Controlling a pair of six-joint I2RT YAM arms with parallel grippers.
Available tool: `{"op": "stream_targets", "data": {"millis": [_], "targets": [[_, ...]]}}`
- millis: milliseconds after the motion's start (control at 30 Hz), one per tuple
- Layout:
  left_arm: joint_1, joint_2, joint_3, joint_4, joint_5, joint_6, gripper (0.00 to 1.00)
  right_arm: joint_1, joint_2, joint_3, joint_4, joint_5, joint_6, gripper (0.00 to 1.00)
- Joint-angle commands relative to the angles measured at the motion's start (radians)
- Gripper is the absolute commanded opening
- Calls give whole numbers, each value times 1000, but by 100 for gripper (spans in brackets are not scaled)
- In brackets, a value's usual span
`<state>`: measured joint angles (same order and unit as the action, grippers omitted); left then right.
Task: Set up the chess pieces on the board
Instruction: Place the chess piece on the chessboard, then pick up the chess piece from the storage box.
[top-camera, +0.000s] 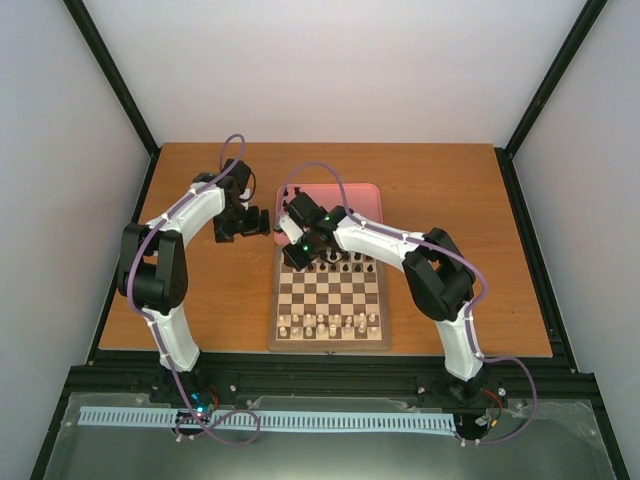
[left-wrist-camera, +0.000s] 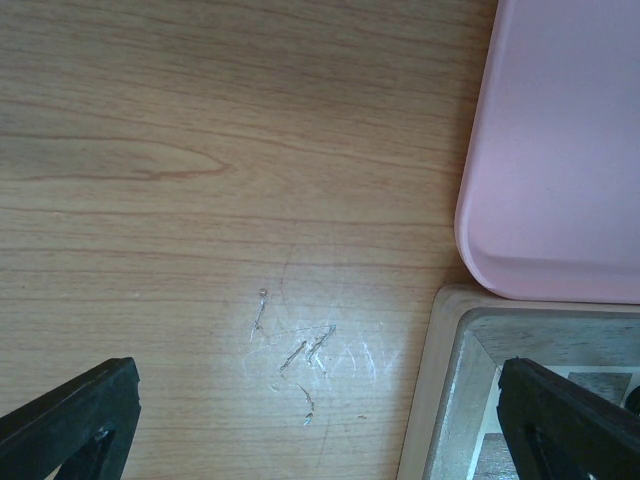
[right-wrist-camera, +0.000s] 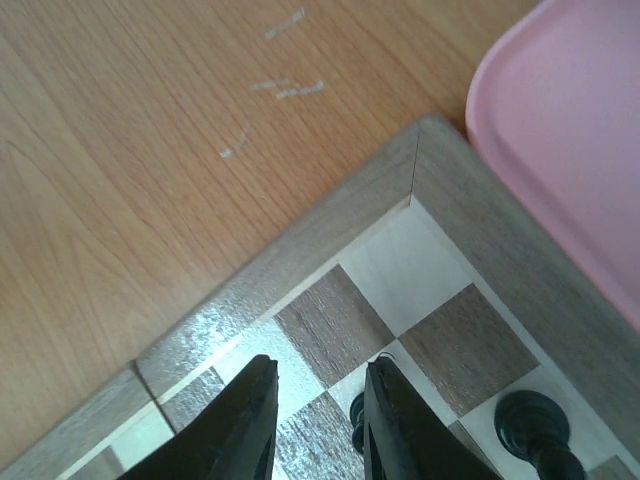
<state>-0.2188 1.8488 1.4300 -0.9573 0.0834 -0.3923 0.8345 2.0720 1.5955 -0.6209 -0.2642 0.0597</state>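
A wooden bench (top-camera: 200, 300) carries a chequered board (top-camera: 330, 292), with a pink tray (top-camera: 355, 198) just behind it. Black chess pieces (top-camera: 345, 262) stand along the board's far rows and cream pieces (top-camera: 330, 322) along the near rows. The right pincer (right-wrist-camera: 320, 370) hangs low over the board's far-left corner. Its fingers are narrowly parted and empty, at one small black piece; I cannot tell if either touches it. The left pincer (left-wrist-camera: 318, 385) hovers wide open and empty over the bench beside that corner.

High overview — wrists near board corner (right-wrist-camera: 400, 170)
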Motion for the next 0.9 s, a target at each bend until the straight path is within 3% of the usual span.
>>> {"op": "stream_targets", "data": {"millis": [0,267,367,533,867], "targets": [[6,7,37,10,9,11,100,-3,-81,59,-21,7,-18,26],[6,-3,35,10,8,12,100,-54,9,251,-70,184,42,35],[6,-5,31,14,12,11,100,-101,126,414,-100,249,85,37],[6,-16,30,16,18,5,100,-171,346,713,-133,329,123,53],[6,-47,6,14,29,6,100,-210,506,795,41,350,104,53]]}}
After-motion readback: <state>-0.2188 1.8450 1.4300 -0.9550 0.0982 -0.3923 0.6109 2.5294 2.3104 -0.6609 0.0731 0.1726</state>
